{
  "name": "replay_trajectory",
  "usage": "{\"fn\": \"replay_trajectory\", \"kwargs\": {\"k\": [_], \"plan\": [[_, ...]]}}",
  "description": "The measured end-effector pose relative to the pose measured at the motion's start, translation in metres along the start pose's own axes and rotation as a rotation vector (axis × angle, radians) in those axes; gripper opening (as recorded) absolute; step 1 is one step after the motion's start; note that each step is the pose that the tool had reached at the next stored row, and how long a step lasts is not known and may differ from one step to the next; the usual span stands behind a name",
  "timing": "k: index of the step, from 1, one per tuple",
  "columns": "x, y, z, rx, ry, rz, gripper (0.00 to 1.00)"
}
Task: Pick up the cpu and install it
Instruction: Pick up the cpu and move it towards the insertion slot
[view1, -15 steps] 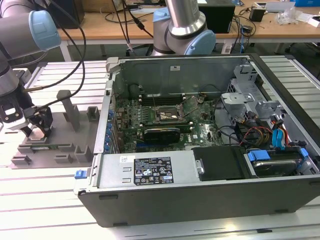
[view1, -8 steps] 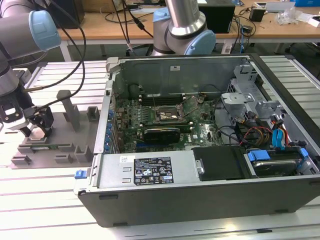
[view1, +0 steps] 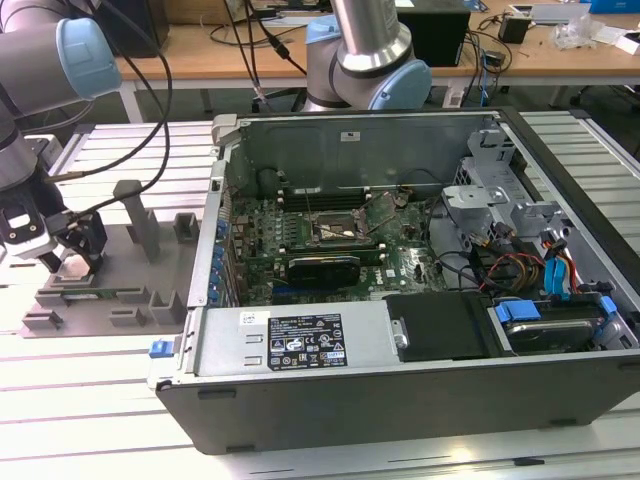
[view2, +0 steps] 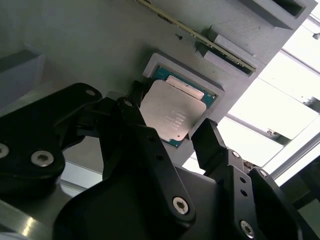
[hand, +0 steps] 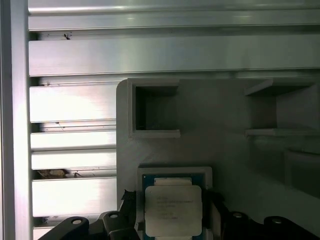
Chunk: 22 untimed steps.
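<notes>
Over grey plastic fixture tray (view1: 128, 268), exterior view's left | black gripper (view2: 170, 119) spread, straddling silver-topped flat square cpu (hand: 172, 210) in its recess | finger-to-chip contact unclear

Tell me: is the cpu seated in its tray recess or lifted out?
Seated: in the second wrist view the cpu lies flat in a recess of the grey tray, the tool open around it.

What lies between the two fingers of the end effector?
The cpu lies there, seated in a recess of the grey fixture tray; the second wrist view shows it.
</notes>
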<state>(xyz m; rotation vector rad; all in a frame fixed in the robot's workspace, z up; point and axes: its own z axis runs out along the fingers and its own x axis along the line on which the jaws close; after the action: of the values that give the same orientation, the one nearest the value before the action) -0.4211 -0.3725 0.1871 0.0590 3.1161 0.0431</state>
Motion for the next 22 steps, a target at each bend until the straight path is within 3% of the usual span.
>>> {"fn": "replay_trajectory", "kwargs": {"k": [9, 10, 11, 22], "plan": [[0.0000, 0.0000, -0.0001, 0.0001, 0.0000, 0.000, 0.66], [0.0000, 0.0000, -0.0002, 0.0001, 0.0000, 0.000, 0.65], [0.0000, 0.0000, -0.0002, 0.0002, 0.0002, 0.000, 0.55], [-0.0002, 0.0002, -0.0041, 0.0000, -0.0001, -0.001, 0.55]]}}
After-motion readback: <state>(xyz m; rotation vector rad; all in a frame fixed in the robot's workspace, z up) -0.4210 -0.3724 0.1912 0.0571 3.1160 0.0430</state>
